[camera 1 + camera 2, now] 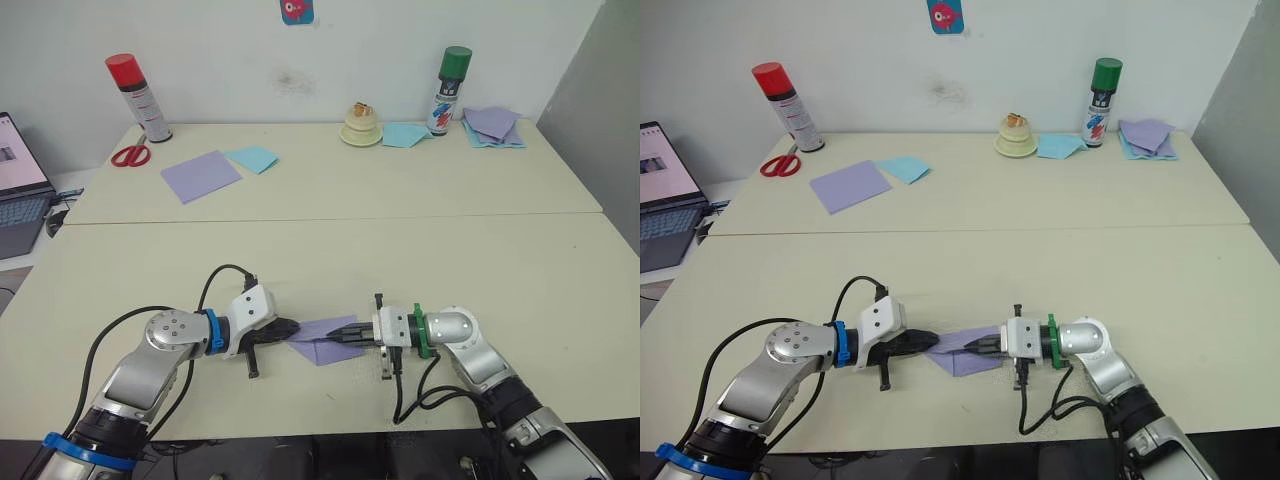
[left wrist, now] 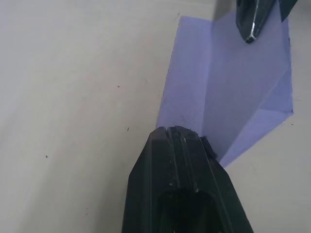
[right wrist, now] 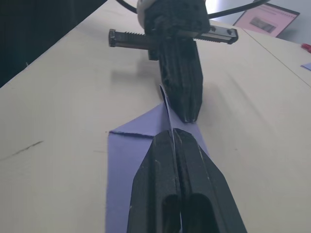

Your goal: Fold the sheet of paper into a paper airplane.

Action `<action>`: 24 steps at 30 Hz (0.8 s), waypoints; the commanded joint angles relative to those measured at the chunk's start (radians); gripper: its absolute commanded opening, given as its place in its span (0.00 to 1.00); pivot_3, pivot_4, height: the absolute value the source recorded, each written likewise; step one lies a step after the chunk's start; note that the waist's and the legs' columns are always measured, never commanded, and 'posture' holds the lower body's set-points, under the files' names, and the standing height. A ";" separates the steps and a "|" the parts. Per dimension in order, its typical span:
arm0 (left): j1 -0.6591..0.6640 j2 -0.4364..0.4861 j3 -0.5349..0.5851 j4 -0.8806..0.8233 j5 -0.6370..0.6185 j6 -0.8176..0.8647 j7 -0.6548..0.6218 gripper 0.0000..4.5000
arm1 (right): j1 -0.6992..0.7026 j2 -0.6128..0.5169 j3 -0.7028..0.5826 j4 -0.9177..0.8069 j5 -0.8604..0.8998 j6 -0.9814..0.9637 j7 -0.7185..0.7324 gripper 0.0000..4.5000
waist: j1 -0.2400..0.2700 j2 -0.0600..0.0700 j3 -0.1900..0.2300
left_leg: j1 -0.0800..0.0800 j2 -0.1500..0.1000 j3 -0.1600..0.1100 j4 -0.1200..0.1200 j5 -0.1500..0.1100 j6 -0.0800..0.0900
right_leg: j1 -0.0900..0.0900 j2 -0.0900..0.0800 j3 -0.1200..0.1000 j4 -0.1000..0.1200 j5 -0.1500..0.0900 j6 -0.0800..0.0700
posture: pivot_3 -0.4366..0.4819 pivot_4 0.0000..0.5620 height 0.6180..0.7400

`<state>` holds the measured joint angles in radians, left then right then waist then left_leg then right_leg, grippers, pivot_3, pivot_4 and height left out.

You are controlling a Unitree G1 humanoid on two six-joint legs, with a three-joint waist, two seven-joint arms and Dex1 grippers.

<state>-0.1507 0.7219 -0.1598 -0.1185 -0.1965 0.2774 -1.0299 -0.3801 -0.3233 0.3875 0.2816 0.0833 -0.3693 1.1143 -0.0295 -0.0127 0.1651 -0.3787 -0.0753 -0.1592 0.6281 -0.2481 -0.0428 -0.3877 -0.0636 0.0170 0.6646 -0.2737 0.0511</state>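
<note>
The lavender sheet of paper (image 1: 322,338) lies near the table's front edge, only partly folded, with one flap raised, not yet a paper airplane. My left gripper (image 1: 288,327) is shut at its left end, with the closed tip (image 2: 177,131) on the paper. From the opposite side my right gripper (image 1: 338,335) is shut on the raised flap, and a thin paper edge stands between its fingers (image 3: 160,160). The two tips point at each other, a few centimetres apart.
On the far table are a red-capped spray can (image 1: 138,97), red scissors (image 1: 130,154), a smooth lavender sheet (image 1: 201,175), a light blue sheet (image 1: 252,158), a cream dish (image 1: 361,125), a green-capped can (image 1: 452,90) and a pile of papers (image 1: 492,126). A laptop (image 1: 20,185) sits far left.
</note>
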 commanded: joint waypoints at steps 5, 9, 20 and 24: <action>0.026 0.014 -0.006 0.028 0.023 -0.031 -0.007 0.00 | -0.043 0.039 -0.015 -0.010 -0.030 0.060 -0.087 0.01 | 0.000 0.000 0.000 | 0.000 0.000 0.000 0.000 0.000 0.000 | 0.000 0.000 0.000 0.000 0.000 0.000 | 0.48 0.27 1.00; 0.031 0.023 -0.001 0.033 0.027 -0.047 -0.010 0.00 | -0.056 0.033 0.001 0.032 -0.076 0.041 -0.103 0.01 | 0.000 0.000 0.000 | 0.000 0.000 0.000 0.000 0.000 0.000 | 0.000 0.000 0.000 0.000 0.000 0.000 | 0.48 0.27 1.00; 0.007 0.013 0.036 0.065 0.019 -0.075 0.019 0.00 | -0.121 0.082 0.025 0.174 -0.171 -0.046 -0.186 0.01 | -0.003 0.000 0.000 | 0.001 0.001 0.000 0.000 0.000 0.000 | 0.000 0.001 0.001 0.000 0.000 0.000 | 0.48 0.27 1.00; 0.005 0.022 0.075 0.070 0.003 -0.074 0.039 0.00 | -0.119 0.088 0.029 0.187 -0.183 -0.060 -0.197 0.01 | -0.005 0.000 0.000 | 0.001 0.001 0.000 0.000 0.000 0.000 | 0.000 0.002 0.001 0.001 0.000 -0.001 | 0.48 0.27 1.00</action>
<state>-0.1478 0.7315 -0.1262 -0.0615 -0.1944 0.2070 -1.0107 -0.4918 -0.2440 0.4080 0.4612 -0.0927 -0.4167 0.9306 -0.0341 -0.0124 0.1649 -0.3777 -0.0736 -0.1592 0.6279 -0.2480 -0.0429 -0.3882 -0.0607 0.0178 0.6652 -0.2732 0.0503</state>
